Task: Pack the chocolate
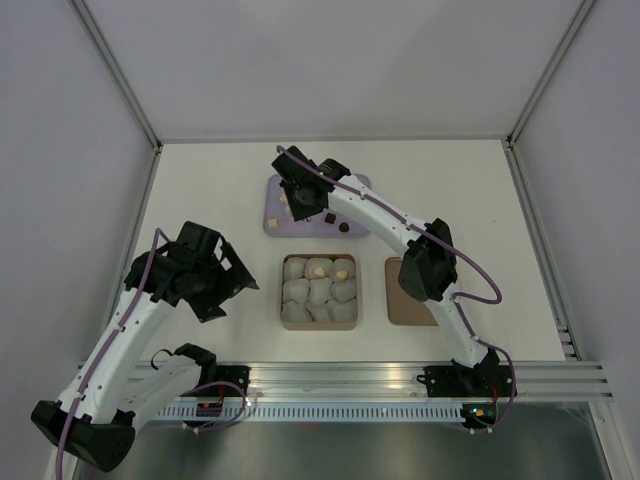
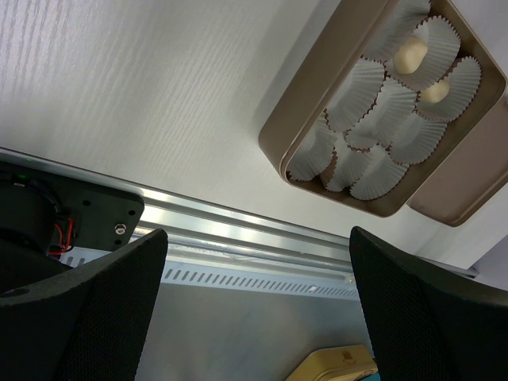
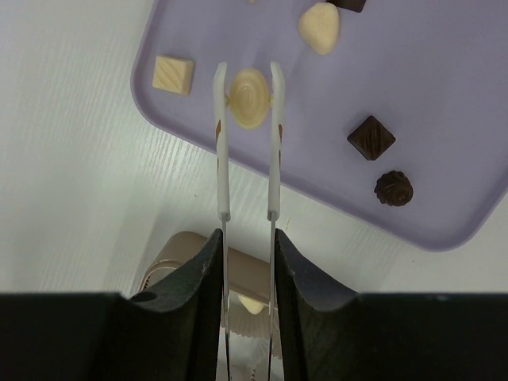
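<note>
Chocolate [image 3: 250, 99], one round pale piece, is in the air above the purple tray [image 3: 444, 143], pinched on two sides by the right pincer [image 3: 248, 83]. It looks small, light and easy to dent, so squeeze softly. Left pincer [image 2: 258, 309] hangs wide apart, far from the tray.

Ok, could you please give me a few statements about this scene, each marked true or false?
1. The right gripper is shut on the round pale chocolate. True.
2. The left gripper holds a dark chocolate. False: it is open and empty.
3. Every paper cup in the box is filled. False: only two visibly hold pale chocolates.
4. The lid lies on the table beside the box. True.
</note>
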{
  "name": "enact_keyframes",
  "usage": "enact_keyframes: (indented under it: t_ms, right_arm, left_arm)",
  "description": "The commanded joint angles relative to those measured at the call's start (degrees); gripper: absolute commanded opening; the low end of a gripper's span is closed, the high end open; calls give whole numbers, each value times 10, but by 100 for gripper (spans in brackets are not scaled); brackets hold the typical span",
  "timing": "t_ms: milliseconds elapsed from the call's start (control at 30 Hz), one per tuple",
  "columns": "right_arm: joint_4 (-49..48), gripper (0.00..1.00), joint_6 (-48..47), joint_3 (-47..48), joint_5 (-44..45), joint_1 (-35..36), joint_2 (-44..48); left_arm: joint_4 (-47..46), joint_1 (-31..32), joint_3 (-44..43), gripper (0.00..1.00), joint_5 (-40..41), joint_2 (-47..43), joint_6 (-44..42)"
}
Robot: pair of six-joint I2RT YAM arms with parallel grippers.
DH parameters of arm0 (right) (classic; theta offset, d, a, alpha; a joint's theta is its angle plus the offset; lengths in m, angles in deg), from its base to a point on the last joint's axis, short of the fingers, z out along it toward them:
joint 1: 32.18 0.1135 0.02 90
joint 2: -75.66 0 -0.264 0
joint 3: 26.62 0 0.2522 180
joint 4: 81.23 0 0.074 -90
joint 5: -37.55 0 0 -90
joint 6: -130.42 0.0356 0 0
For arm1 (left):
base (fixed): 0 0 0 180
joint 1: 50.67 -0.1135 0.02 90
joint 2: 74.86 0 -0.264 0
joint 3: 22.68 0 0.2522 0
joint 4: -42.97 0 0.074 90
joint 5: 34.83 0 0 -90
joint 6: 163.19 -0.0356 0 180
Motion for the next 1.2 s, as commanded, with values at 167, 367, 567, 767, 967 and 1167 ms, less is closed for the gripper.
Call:
enact_keyframes:
  t_ms: [167,367,567,767,967,1167]
  right_arm:
    - [-5,11,1,-15,6,3,85]
    - [8,11,9,-42,2,4,138]
    - [41,11,12,-88,4,19,188]
    - [78,11,38,-122,0,64,234]
    - [66,11,102,-196,-8,116,272]
    - [42,11,120,-241,-11,143,271]
  left_arm:
    - [-10,3,-4,100,-10,-4,19]
    - [-10,2,-6,100,-16,-6,20]
    - [-10,2,-7,100,-21,-6,19]
    - [-9,3,-17,100,-19,-5,13]
    - [-9,3,-15,100,-17,-6,11]
    - [-8,2,-7,100,-19,-10,5]
